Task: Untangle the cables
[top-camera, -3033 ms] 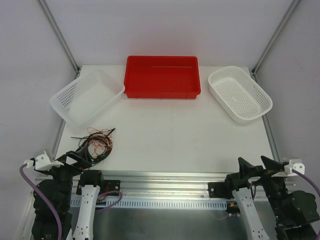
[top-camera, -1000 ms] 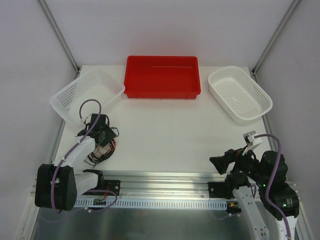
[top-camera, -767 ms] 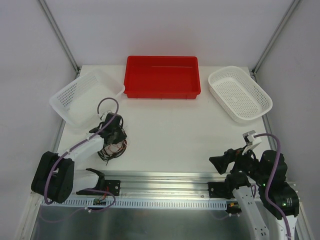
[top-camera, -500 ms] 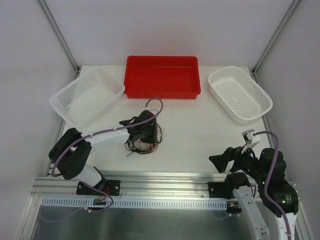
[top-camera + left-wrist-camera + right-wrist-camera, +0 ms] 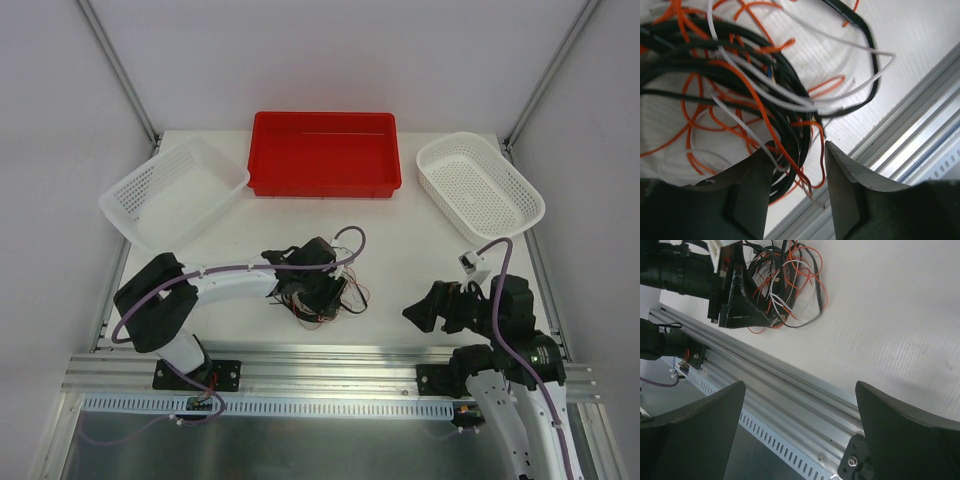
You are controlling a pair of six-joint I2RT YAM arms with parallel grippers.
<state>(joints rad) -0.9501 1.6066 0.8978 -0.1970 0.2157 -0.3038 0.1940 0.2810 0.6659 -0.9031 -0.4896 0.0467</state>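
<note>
The cables (image 5: 322, 298) lie in a messy pile of black, orange and white on the white table (image 5: 420, 240). The pile is near the front edge, a bit left of the middle. The red box (image 5: 325, 153) is well behind it, at the far side.

The left pincer (image 5: 318, 285) is down on the pile. Up close, the left pincer (image 5: 795, 185) has its two fingers (image 5: 747, 192) only a little apart. A thick bunch of the cables (image 5: 740, 75) runs between them and presses on one finger. It is letting go of the cables. The rest of the pile spreads out past the tips, and one white loop reaches toward the metal rail (image 5: 920, 130).

The right pincer (image 5: 425, 308) is to the right of the pile, apart from it. The right pincer (image 5: 800, 385) is spread wide and holds nothing. The cables (image 5: 785, 275) are off to its left.
</note>
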